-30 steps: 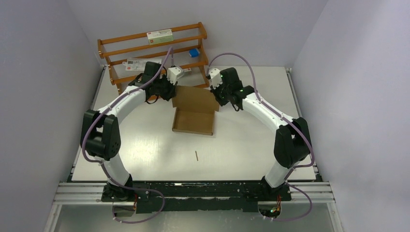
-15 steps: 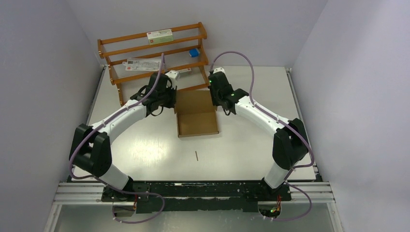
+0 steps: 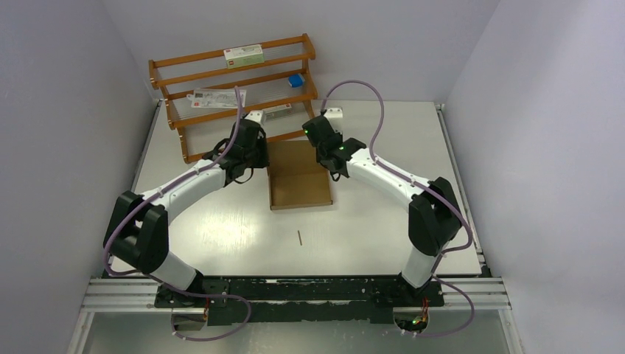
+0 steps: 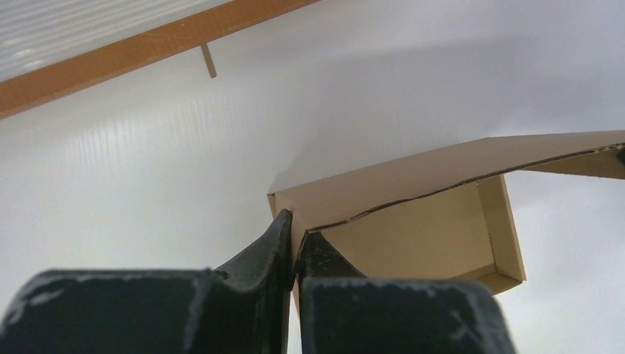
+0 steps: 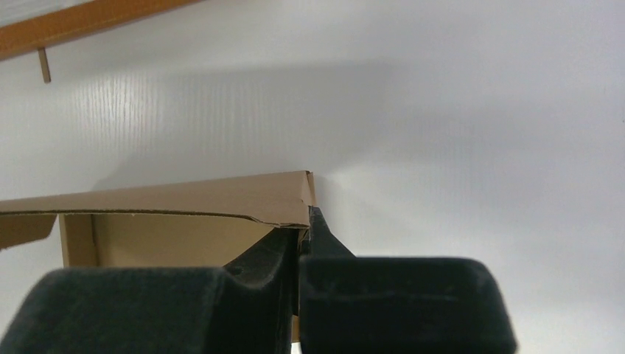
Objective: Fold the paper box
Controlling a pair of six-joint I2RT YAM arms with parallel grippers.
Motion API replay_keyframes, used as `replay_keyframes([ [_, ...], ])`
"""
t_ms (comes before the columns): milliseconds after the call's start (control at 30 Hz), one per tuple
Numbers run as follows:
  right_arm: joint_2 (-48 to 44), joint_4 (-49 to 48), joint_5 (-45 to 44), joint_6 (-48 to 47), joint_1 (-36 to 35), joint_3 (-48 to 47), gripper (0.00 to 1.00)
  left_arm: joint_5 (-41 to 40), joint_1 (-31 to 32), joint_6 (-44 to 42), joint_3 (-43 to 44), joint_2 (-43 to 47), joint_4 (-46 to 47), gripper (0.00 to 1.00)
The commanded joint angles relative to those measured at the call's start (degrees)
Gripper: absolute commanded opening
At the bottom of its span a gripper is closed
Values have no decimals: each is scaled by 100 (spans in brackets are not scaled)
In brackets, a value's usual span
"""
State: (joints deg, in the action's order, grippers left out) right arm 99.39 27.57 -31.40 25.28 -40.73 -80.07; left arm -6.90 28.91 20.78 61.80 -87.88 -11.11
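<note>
Left of centre, a wooden rack stands at the back of the table, well apart from the work.

The left gripper sits at the far-left corner of the paper box. On its wrist view we see its jaws pressed together with only the cardboard between them, pinching the corner of the lid.

In the middle, the box lies brown and unprinted between the two arms, its long sides running left to right. The lid hangs tilted over the tray with a gap under it, and both wrist views show the inside walls beneath. We cannot tell whether its front edge touches anything.

The right gripper mirrors the left at the far-right corner. Its jaws are likewise closed tight on the lid's other corner, nothing else in them.

We judge the step in hand to be closing the lid: the tray looks formed and the lid is part-way down.

- Next move, as we read it: both arms bring the lid forward and down together at an even pace, so the panel does not twist or crease.
- The tray is unheld and may slide, so the push should go down, not sideways.
- The front flap will likely need tucking inside the near wall, which probably calls for a fresh grip.
</note>
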Motion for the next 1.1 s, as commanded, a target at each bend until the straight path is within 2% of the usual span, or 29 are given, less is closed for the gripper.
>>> replay_keyframes([
  [0,244,15,-131,684,-215,-296,0,234,221,828,-100,180,985,8],
  [267,179,135,-404,1236,-298,-412,0,108,263,1163,-298,252,1248,11],
  [400,41,-138,-333,961,-308,-88,0,5,262,965,-199,248,1052,19],
  [533,-216,-568,-373,96,-292,426,8,-51,260,453,-323,414,876,32],
  [567,-283,-682,-367,-130,-283,560,11,-46,239,323,-398,478,890,35],
  [733,-837,-1507,252,-1261,-108,1262,40,485,-79,-359,-801,840,1063,48],
  [900,-1422,-2141,1743,-2224,365,1917,62,1666,-707,-1100,-1149,1088,1263,53],
  [1067,-1883,-2400,3342,-2884,1161,2447,76,2887,-1279,-1631,-1346,1211,1328,55],
])
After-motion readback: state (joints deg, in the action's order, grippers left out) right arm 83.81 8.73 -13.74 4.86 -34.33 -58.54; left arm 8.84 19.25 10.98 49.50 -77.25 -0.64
